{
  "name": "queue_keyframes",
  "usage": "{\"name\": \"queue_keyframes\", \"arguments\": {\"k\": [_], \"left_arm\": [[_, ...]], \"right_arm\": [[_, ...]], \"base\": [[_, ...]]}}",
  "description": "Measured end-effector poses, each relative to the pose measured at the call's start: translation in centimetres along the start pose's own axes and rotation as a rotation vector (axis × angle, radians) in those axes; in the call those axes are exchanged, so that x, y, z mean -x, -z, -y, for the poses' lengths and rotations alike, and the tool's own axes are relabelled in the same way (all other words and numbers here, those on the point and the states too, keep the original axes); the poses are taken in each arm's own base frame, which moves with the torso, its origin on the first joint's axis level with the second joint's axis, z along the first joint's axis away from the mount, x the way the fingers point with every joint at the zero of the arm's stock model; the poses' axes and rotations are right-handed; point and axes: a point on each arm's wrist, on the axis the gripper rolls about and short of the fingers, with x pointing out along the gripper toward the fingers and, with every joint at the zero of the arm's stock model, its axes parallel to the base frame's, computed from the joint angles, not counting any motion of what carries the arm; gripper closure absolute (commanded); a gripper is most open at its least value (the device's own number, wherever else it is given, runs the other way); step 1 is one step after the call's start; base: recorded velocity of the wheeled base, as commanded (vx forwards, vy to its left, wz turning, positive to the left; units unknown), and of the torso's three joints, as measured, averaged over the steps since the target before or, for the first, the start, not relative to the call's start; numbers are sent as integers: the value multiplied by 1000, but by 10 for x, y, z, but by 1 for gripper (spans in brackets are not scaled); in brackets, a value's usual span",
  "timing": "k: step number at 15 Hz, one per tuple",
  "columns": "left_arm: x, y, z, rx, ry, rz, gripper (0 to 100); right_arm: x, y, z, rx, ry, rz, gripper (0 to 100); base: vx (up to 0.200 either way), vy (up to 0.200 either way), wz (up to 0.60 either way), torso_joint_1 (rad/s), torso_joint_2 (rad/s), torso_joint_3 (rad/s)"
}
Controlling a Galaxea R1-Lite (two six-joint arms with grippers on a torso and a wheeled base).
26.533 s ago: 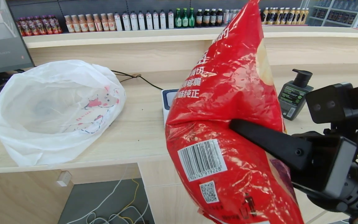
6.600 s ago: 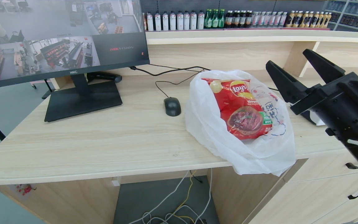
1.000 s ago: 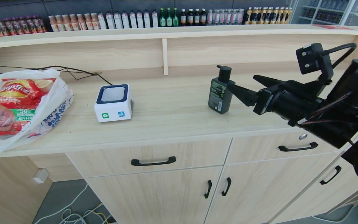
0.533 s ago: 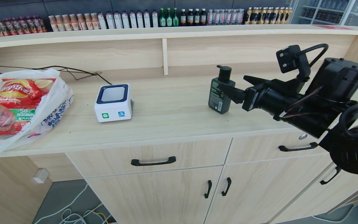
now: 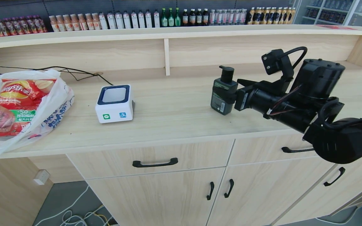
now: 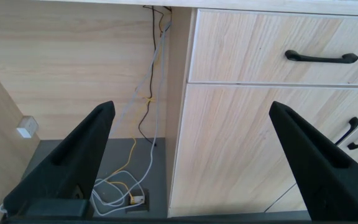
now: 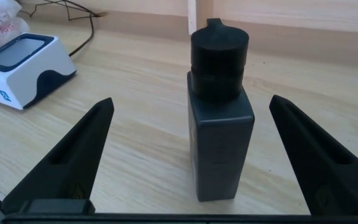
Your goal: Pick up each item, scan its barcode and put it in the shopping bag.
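— What did we see on the left side?

— The left gripper [image 6: 191,106] hung low in front of the cabinet fronts, and its jaws stood wide open with nothing between them. Behind it we saw loose cables [image 6: 148,99] and a black drawer handle [image 6: 321,58]. On the counter [image 5: 174,116], at its far left end, the white shopping bag [image 5: 53,100] lay with its mouth open. A red chips bag [image 5: 14,106] was inside it.

— And further right?

— Near the middle of the counter we found the scanner [image 5: 115,103], a small white box with a dark blue frame around its window. It stood well apart from the shopping bag.

— Where was the next item?

— The dark pump bottle [image 5: 223,94] stood upright on the counter, right of the scanner and well apart from it. In the right wrist view we saw the same bottle between the two fingers of the right gripper [image 7: 191,102].

— Did the gripper hold it?

— No. Its jaws were spread wide, and we saw a clear gap on each side of the bottle. The arm reached in from the right, level with the bottle's body.

— And behind all this?

— A long row of drink bottles [image 5: 168,17] stood on the raised shelf at the back.
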Motion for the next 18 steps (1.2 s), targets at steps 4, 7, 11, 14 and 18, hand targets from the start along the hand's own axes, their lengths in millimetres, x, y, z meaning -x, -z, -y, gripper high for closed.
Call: {"name": "queue_keyframes", "arguments": {"k": [4, 7, 11, 14, 18], "left_arm": [[0, 0, 0, 0, 0, 0, 0], [0, 0, 0, 0, 0, 0, 0], [0, 0, 0, 0, 0, 0, 0], [0, 0, 0, 0, 0, 0, 0], [0, 0, 0, 0, 0, 0, 0]], "right_arm": [[-14, 6, 2, 21, 0, 1, 0], [-22, 14, 3, 23, 1, -15, 0], [-32, 20, 5, 33, 7, -15, 0], [-39, 24, 6, 46, 7, -16, 0], [-49, 21, 8, 57, 8, 13, 0]], "base": [[0, 0, 0, 0, 0, 0], [0, 0, 0, 0, 0, 0], [0, 0, 0, 0, 0, 0], [0, 0, 0, 0, 0, 0], [0, 0, 0, 0, 0, 0]]}}
